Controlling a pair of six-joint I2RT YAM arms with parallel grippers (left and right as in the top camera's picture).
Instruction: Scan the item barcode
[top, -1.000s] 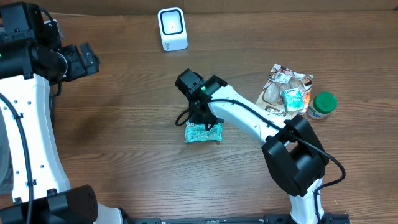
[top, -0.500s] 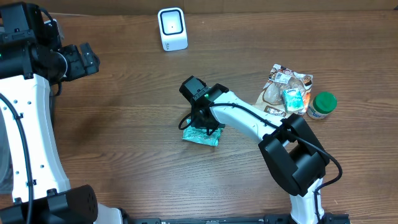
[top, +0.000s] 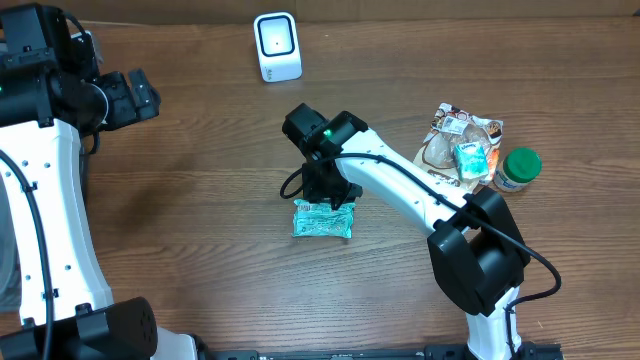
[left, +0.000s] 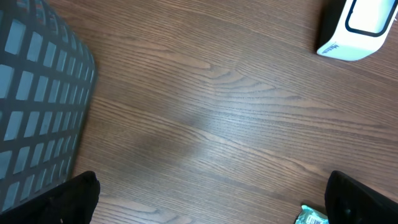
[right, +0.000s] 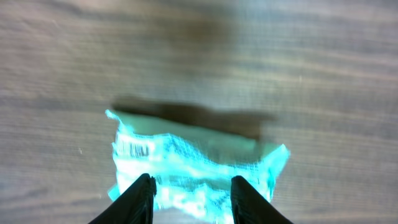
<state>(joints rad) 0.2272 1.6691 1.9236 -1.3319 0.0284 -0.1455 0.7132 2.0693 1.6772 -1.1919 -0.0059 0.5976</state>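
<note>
surface: brown wood-grain table (top: 190, 240) | light: even, faint sheen | far left: grey grid-walled bin (left: 31, 93)

A mock shop checkout bench: white barcode scanner (top: 277, 46), packaged groceries (top: 462, 148) and a mesh basket (left: 37, 93).

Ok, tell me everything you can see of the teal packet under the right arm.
The teal crinkly plastic packet is small, roughly rectangular with ragged ends, white print and a barcode label near one end, facing up. It lies flat on the wooden table, beneath the right tool, its jaws parted; contact is unclear.
</note>
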